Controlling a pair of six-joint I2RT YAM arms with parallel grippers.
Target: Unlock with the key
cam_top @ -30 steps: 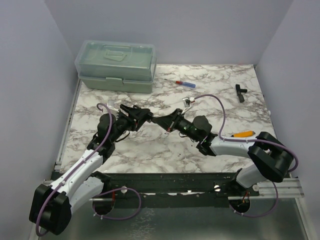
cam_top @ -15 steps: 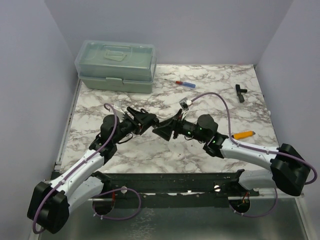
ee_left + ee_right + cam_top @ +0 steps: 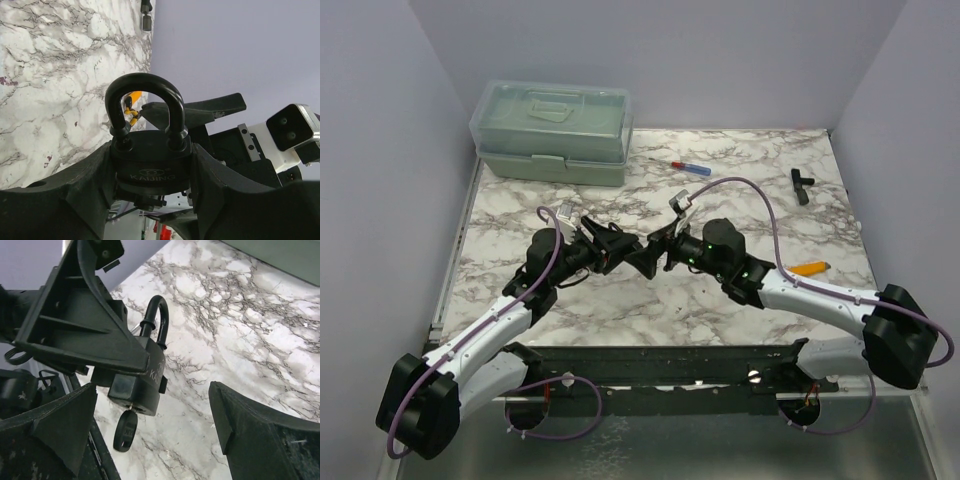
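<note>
While left tool (image 3: 151, 167) clamps padlock (image 3: 144, 374) marked KAIJING, key (image 3: 125, 430) in keyhole, right tool (image 3: 153, 401) apart.

**Lighting even; all three views usable**

Overhead view: bright, diffuse light from above. Shadows under the arms on the marble table (image 3: 650, 300) are soft and faint. Detail is sharp and the edges run straight.

Left wrist view: the padlock (image 3: 150, 160) is in focus, with a soft sheen along its shackle. The left fingers (image 3: 55, 200) read as dark, near-featureless masses.

Right wrist view: the marble is crisp. The right fingers (image 3: 260, 430) at the lower corners are underexposed and slightly blurred.
</note>
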